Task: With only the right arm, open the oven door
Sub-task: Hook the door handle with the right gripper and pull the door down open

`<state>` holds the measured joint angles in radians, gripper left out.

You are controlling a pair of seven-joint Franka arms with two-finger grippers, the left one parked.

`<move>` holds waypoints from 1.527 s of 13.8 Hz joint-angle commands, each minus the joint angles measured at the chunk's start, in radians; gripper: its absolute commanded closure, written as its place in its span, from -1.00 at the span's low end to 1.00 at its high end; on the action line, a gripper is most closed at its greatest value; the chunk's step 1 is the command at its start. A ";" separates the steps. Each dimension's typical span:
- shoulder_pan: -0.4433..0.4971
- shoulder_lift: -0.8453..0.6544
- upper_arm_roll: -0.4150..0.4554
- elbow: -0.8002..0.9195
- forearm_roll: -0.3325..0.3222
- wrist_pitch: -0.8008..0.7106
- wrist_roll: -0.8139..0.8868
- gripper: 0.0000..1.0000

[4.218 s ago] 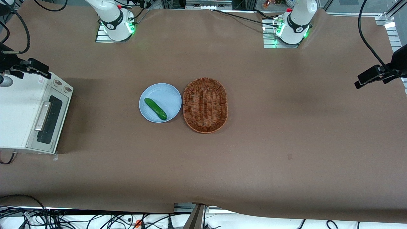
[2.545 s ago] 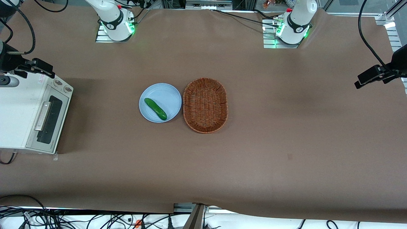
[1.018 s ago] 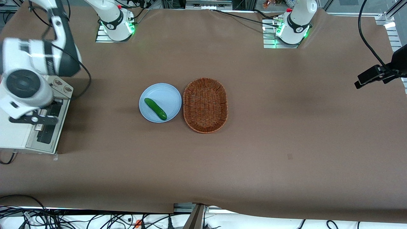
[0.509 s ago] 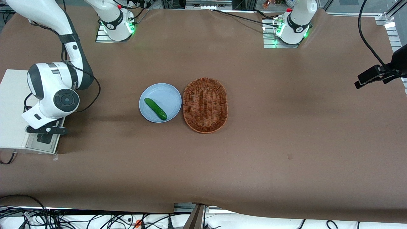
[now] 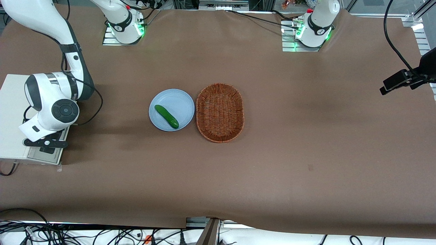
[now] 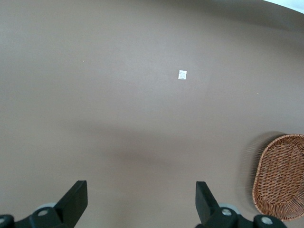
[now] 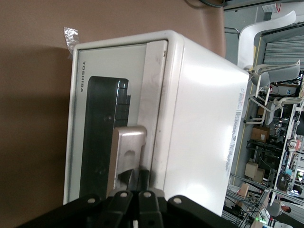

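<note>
I am holding my gripper (image 7: pixel 134 183) right at the door's (image 7: pixel 102 118) brushed-metal bar handle (image 7: pixel 124 152), above its dark glass; my pincer is shut.

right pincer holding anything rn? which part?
Cannot tell. The pincer is right at the bar handle of the oven door, but a grip on it does not show. The door looks closed.

A wicker basket (image 6: pixel 280 176) sits on the brown table (image 6: pixel 118 95), partly cut off from sight. A small white scrap (image 6: pixel 182 74) lies well apart from it.
</note>
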<state>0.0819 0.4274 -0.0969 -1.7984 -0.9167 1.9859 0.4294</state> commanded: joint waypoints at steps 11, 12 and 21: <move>0.012 0.027 0.013 -0.012 0.025 0.016 0.086 1.00; 0.028 0.031 0.013 -0.010 0.032 0.017 0.106 1.00; 0.093 0.129 0.011 -0.006 0.032 0.091 0.244 1.00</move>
<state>0.2063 0.5099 -0.0680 -1.8059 -0.8793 2.0256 0.6658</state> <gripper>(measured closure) 0.991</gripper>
